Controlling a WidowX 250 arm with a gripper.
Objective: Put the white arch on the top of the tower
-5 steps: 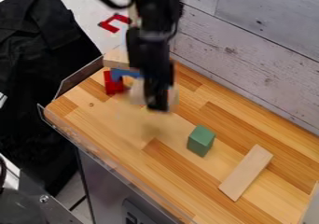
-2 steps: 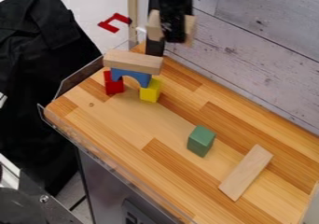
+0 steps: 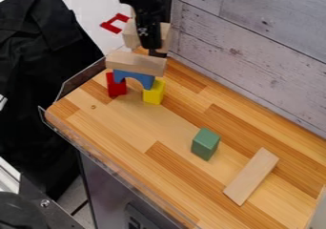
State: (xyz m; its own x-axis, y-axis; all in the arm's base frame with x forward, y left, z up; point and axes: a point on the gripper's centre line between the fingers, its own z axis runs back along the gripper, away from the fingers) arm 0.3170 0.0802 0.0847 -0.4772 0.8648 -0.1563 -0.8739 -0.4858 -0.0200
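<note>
While a wooden plank [image 3: 251, 176] lies at the table's [image 3: 121, 128] near right, a green block [image 3: 205, 144] stands farther left. Beyond, a red block [image 3: 115, 86] and yellow block [image 3: 153, 93] carry a blue arch [image 3: 133, 75] under a wooden block [image 3: 135, 64]. Just above, my gripper [image 3: 154, 50] has its jaws closed on the pale arch [image 3: 130, 36]; contact below, I can't tell.
</note>
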